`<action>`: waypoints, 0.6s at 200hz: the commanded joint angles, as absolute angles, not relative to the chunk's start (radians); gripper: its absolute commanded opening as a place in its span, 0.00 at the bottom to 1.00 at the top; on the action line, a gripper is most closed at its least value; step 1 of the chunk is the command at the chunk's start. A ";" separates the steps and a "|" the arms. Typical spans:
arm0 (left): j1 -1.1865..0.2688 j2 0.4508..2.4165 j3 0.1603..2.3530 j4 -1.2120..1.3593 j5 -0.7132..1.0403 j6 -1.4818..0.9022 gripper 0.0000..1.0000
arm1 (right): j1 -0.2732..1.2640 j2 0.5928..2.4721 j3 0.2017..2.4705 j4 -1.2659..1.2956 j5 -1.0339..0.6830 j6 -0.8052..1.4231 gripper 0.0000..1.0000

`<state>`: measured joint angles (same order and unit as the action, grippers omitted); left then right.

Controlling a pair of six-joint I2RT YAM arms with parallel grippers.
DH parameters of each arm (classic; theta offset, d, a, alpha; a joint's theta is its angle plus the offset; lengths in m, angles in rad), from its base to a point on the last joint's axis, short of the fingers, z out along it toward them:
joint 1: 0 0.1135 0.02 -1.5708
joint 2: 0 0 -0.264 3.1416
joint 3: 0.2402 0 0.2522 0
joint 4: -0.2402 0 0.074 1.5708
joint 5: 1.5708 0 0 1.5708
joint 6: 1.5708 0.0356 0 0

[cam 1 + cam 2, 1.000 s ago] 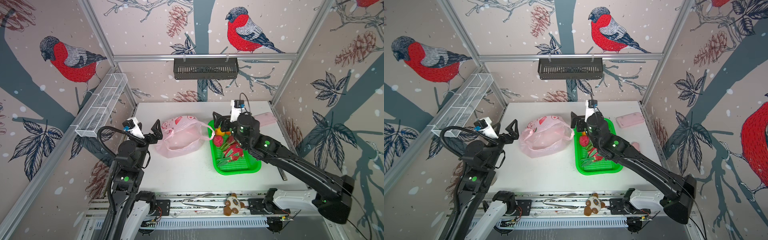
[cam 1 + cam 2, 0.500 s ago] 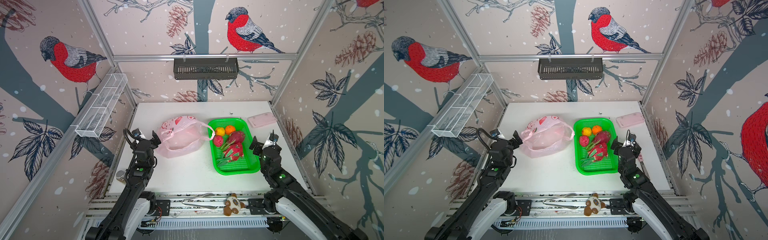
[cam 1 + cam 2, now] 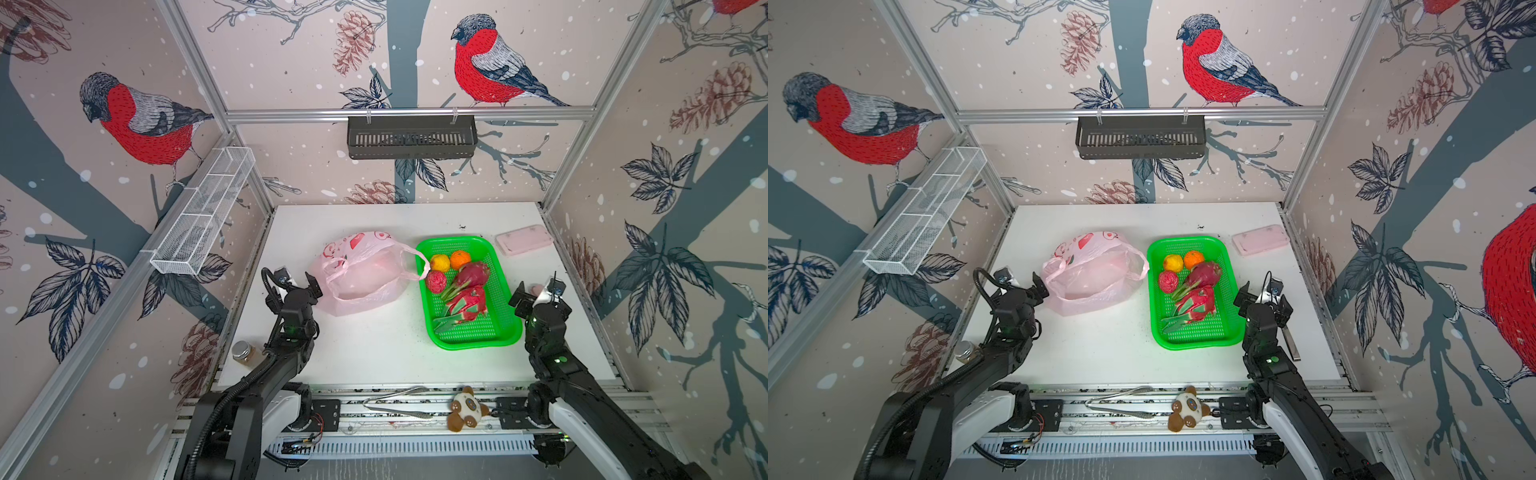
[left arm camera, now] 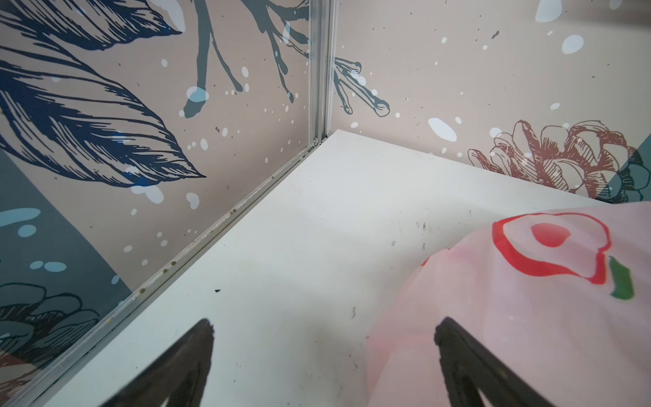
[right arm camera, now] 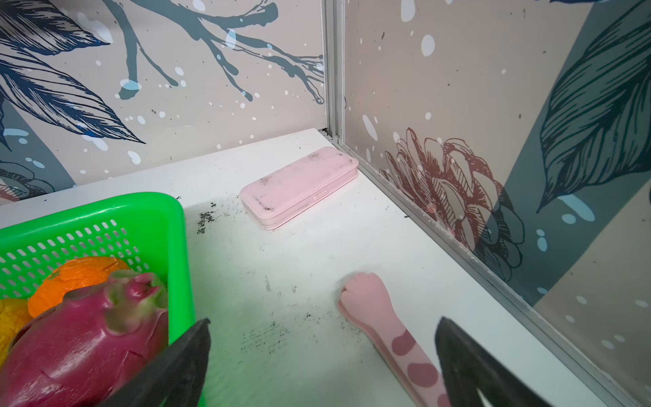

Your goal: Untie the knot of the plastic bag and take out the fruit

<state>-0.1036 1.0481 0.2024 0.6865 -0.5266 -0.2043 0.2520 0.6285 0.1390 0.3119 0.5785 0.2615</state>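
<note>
The pink plastic bag [image 3: 361, 276] [image 3: 1092, 276] lies slack and open-mouthed at mid table, its two handles in loose loops; no knot shows. The fruit sits in a green tray [image 3: 457, 240] [image 3: 1183, 240]: a yellow citrus [image 3: 439, 262], an orange citrus [image 3: 459, 259], a bumpy red ball [image 3: 435, 281] and two dragon fruits [image 3: 471, 274] [image 3: 467, 303]. My left gripper [image 3: 291, 286] [image 4: 324, 324] stands open and empty, one finger against the bag's [image 4: 528, 299] left side. Right of the tray, my right gripper [image 3: 540, 297] [image 5: 324, 324] is open and empty.
A flat pink case [image 3: 523, 245] [image 5: 299, 186] lies at the back right. A pink cat-paw stick [image 5: 380, 317] lies under the right gripper. A small jar [image 3: 243, 351] stands at the front left; tongs [image 3: 395, 405] and a plush toy [image 3: 465, 409] rest on the front rail.
Both arms have drawn back and down: the right gripper left the tray for the table's right side, the left sank beside the bag. Bag and fruit have not moved.
</note>
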 commanded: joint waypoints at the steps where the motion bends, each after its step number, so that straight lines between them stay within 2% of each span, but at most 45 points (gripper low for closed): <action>1: -0.100 1.068 0.184 0.831 -0.560 -0.167 0.98 | 0.249 0.640 0.130 0.387 0.562 0.234 0.99; 54: -0.091 1.135 0.143 0.938 -0.556 -0.141 0.98 | 0.240 0.705 0.119 0.474 0.569 0.199 0.99; 120: -0.076 1.249 0.124 1.150 -0.455 -0.092 0.98 | 0.215 0.816 0.133 0.580 0.548 0.182 1.00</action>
<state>-0.0795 1.2110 0.1238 0.9867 -0.5030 -0.1303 0.2195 0.7887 0.1234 0.4980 0.5644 0.2028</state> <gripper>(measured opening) 0.978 0.994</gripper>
